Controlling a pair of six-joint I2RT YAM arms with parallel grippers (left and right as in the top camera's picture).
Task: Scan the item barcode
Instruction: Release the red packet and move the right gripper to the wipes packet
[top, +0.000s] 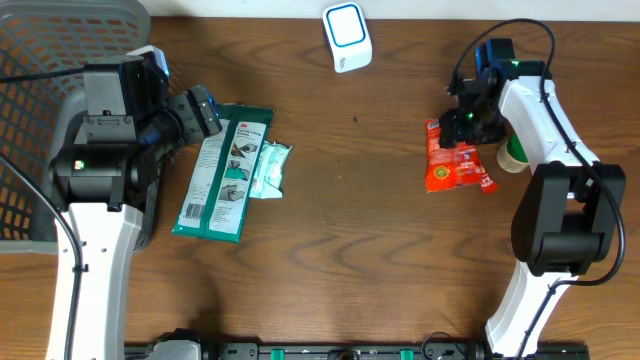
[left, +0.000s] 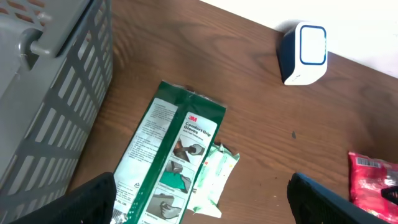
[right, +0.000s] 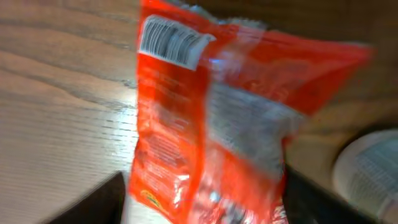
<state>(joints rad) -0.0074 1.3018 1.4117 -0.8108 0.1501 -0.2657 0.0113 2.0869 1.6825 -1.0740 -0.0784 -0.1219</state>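
Note:
A red snack packet (top: 455, 162) lies on the wooden table at the right. In the right wrist view the red packet (right: 211, 124) is blurred, and its white barcode (right: 171, 42) faces the camera at the top. My right gripper (top: 468, 122) hangs over the packet's far end. Its jaws (right: 202, 199) stand open, one dark finger on each side of the packet. The white and blue scanner (top: 347, 37) stands at the back centre, apart from both arms. My left gripper (top: 205, 110) is open over a green glove package (left: 171, 162), with nothing between its fingers.
A small white and green sachet (top: 268, 168) lies against the green package's right side. A grey plastic basket (top: 60, 50) fills the far left corner. A white round container (top: 512, 155) sits just right of the red packet.

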